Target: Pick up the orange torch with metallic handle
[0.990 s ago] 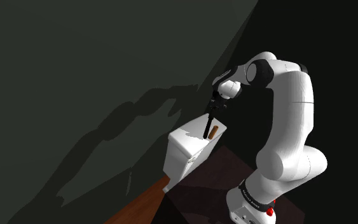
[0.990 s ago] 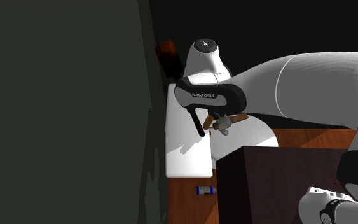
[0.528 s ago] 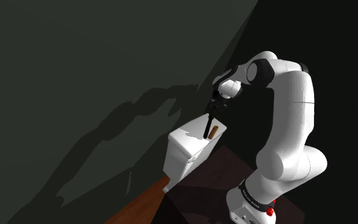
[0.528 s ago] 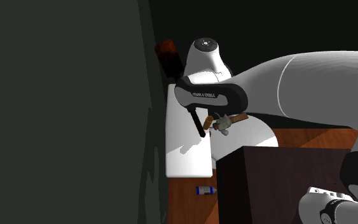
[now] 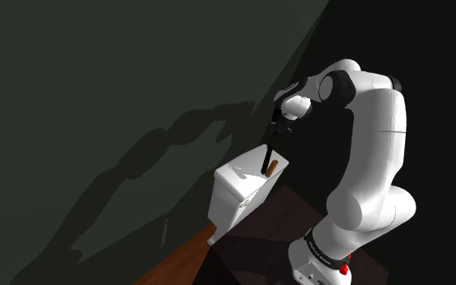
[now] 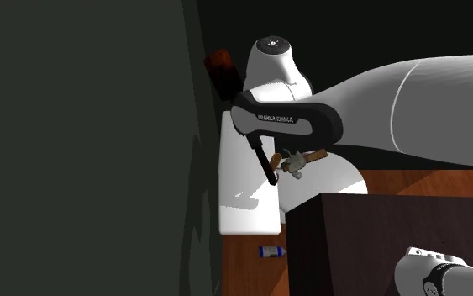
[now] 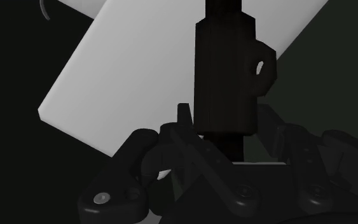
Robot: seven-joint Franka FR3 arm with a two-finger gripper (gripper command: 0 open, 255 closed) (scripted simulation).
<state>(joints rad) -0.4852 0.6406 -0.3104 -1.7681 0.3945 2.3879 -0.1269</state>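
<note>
Torch: orange-brown, grey-headed torch [image 6: 303,158] lies atop white box [image 6: 234,168].
Hand: black hand [image 6: 268,168] beside it, probably for grasping; I cannot tell its grip.

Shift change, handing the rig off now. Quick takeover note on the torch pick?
Gripper: fingers have a long dark object between them.
Torch: at the top of the white box, right beside the gripper and not held. Can't tell whether they touch.
Done: gripper is down at the torch.
Left: open, get the fingers around the torch, close, lift.
</note>
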